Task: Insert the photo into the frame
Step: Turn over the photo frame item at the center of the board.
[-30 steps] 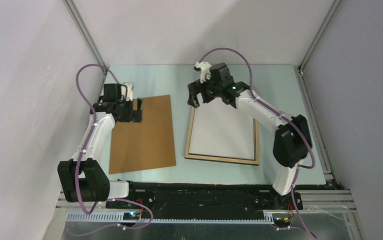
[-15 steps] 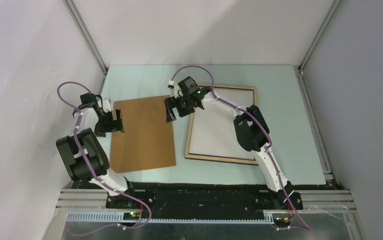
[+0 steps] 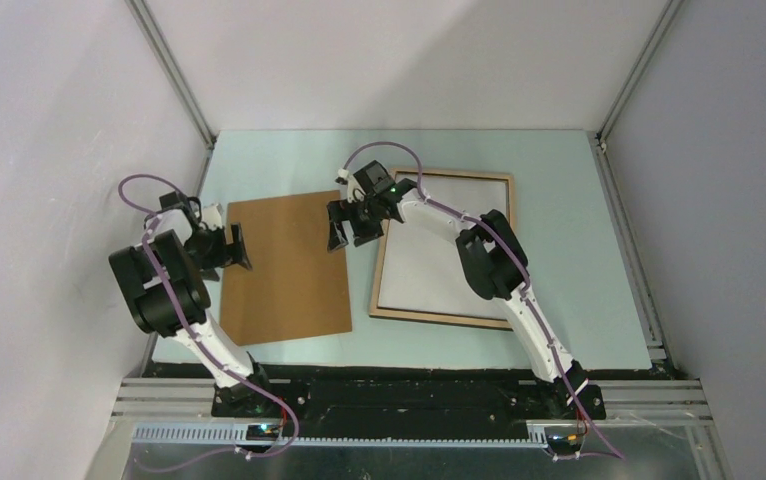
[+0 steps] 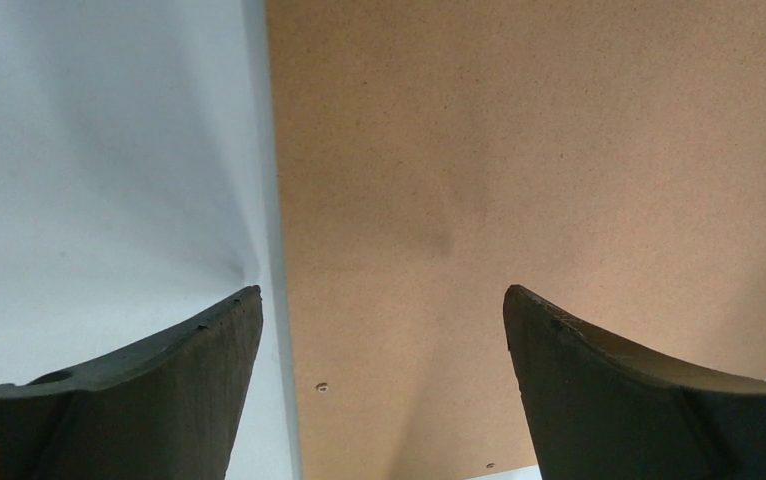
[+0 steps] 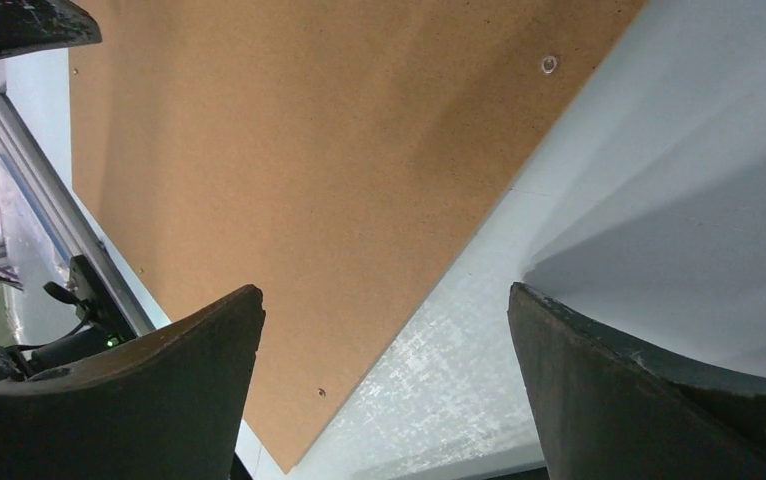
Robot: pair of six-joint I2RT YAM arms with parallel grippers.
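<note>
Table (image 3: 559, 200): one, pale blue-green, closed in by plain light walls (image 3: 409, 60) on three sides. On it you have three flat items and two arms.

Item 1. The frame (image 3: 444, 319): one, lying flat on the right half of the table, light-wood rim facing up.

Item 2. The white panel: one, lying inside the frame's rim with a white face up.

Item 3. The photo: one, plain brown, flat on the table left of the frame. It sits apart from the frame, with a strip of bare table between them.

Item 4. Left gripper (image 3: 234, 245): one, at the photo's left edge. Your left wrist view shows its two dark fingers (image 4: 209, 350) spread wide, with that edge and bare table between them and nothing held.

Item 5. Right gripper (image 3: 344, 230): one, reaching across the frame's upper left corner to the photo's right edge. Your right wrist view shows its two fingers (image 5: 199, 350) spread apart over photo and table, gripping nothing.
</note>
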